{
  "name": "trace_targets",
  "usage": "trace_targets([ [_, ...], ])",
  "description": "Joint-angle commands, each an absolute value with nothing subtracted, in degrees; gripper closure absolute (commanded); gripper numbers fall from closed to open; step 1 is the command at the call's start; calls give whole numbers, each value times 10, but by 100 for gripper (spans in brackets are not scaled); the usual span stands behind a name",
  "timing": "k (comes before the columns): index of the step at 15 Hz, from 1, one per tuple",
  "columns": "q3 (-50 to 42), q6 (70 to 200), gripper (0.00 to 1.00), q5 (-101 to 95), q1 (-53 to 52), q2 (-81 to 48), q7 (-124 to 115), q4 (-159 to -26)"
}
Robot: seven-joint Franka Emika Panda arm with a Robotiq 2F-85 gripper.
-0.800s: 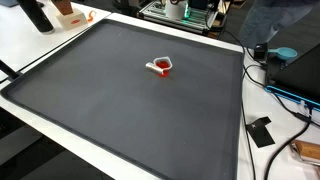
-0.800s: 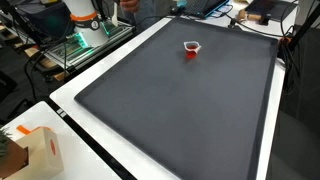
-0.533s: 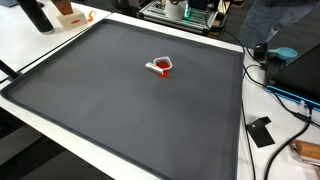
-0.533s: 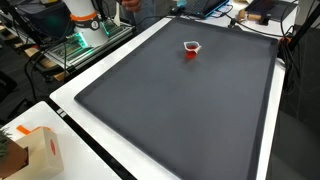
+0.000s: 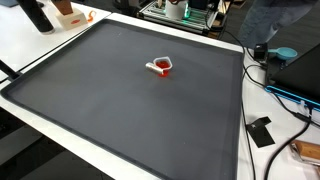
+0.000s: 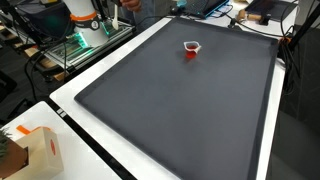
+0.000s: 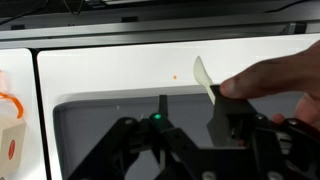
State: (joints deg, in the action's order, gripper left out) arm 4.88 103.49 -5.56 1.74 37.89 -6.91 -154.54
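1. Gripper (image 7: 165,140) seen only in the wrist view, coming in from the lower edge, with black links spread to both sides and a small green light (image 7: 155,117) in the middle. Fingertips apart, with a clear gap between them.
2. Person's hand (image 7: 275,80) reaching in from the right of the wrist view, with the fingers at a dark grey block (image 7: 222,122) just beside the right links of the gripper. Not clear whether touching the gripper or only in front of it.
3. White strip (image 7: 204,78), thin and slightly curved, held by the fingers of the person's hand and pointing up and to the left, above the gripper and in front of the white table (image 7: 110,70).
4. Behind the gripper in the same view, the edge of the grey mat (image 7: 85,125) on the table. At the far left, part of an orange and white box (image 7: 10,125).
5. Small red and white piece (image 5: 161,68) lying alone on the dark mat (image 5: 120,110) in both exterior views, nearer to the far edge than to the near one (image 6: 191,48). Too small to tell its exact shape.
6. Mat bordered all around by the white rim of the table (image 5: 50,128).
7. Beside the mat in an exterior view: cables (image 5: 285,95), a blue thing (image 5: 283,53) and a flat black thing (image 5: 261,131).
8. In an exterior view, a cardboard box (image 6: 35,150) on the table near the close corner of the mat, well apart from the red and white piece.
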Motion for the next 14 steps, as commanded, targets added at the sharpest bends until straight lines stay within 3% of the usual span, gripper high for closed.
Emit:
trace_targets([
  [1,47,1030,69,-58,11,384,-78,-1547],
  [5,49,1033,99,-57,8,389,-82,-1553],
  [9,48,1034,97,-57,8,389,-81,-1553],
  [10,44,1033,87,-58,8,379,-72,-1544],
  [14,44,1033,87,-58,8,379,-73,-1544],
])
